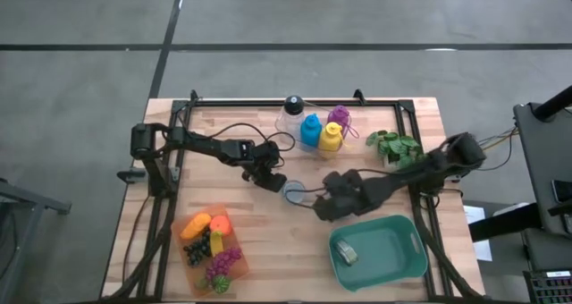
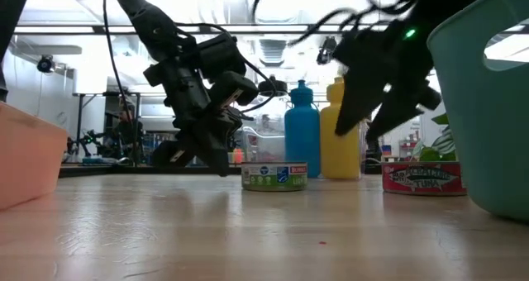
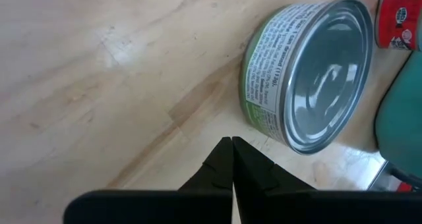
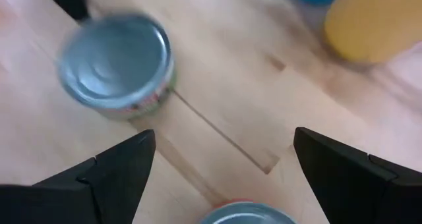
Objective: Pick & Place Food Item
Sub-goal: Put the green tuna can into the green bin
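Note:
A flat tin can with a green label (image 1: 293, 193) (image 2: 274, 175) (image 3: 310, 72) (image 4: 119, 66) stands on its base near the middle of the wooden table. My left gripper (image 1: 273, 181) (image 3: 232, 151) is shut just left of the can, its tips low over the wood and apart from it. My right gripper (image 1: 326, 206) (image 4: 224, 165) hovers open to the can's right, above the table, with nothing between its fingers. A red-labelled can (image 2: 421, 178) (image 4: 245, 214) stands on the table under it. Another can (image 1: 347, 250) lies in the teal bin (image 1: 402, 264).
A blue bottle (image 1: 311, 130), a yellow bottle (image 1: 331, 136), a clear jar (image 1: 290, 116), a purple bottle (image 1: 340, 116) and green leaves (image 1: 393, 147) stand along the far side. An orange tray (image 1: 189, 261) of toy fruit sits near left. Bare wood lies between tray and bin.

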You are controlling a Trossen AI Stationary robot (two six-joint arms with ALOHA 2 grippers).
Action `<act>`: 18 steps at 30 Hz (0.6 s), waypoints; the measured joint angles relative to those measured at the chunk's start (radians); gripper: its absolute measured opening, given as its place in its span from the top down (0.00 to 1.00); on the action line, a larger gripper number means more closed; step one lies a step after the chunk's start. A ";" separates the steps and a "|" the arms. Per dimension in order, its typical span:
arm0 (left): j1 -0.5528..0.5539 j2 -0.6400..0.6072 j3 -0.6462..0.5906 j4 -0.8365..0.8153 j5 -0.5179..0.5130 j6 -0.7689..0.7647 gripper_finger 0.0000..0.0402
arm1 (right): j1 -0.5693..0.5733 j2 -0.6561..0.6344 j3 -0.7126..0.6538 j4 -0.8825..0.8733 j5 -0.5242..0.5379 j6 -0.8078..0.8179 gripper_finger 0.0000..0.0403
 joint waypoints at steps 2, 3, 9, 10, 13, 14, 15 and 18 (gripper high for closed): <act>0.000 0.000 0.000 0.000 0.000 0.000 1.00 | 0.026 -0.066 -0.054 0.054 0.050 -0.003 0.11; 0.000 0.000 0.000 0.000 0.000 0.000 1.00 | 0.039 -0.104 -0.086 0.088 0.082 -0.005 0.11; 0.000 0.000 0.000 0.004 0.000 0.000 1.00 | 0.074 -0.293 -0.311 0.327 0.213 -0.120 0.11; 0.000 0.000 0.000 0.004 0.000 0.000 1.00 | 0.073 -0.314 -0.348 0.377 0.208 -0.165 0.11; 0.000 0.000 0.000 0.004 0.000 0.000 1.00 | 0.068 -0.349 -0.459 0.556 0.206 -0.307 0.11; 0.000 0.000 0.000 0.004 -0.001 -0.001 1.00 | 0.065 -0.354 -0.495 0.627 0.205 -0.357 0.11; 0.000 0.000 0.000 0.004 -0.005 -0.001 1.00 | 0.063 -0.356 -0.526 0.695 0.203 -0.404 0.11; 0.000 0.000 0.000 0.004 -0.019 -0.015 1.00 | 0.053 -0.348 -0.595 0.864 0.201 -0.469 0.11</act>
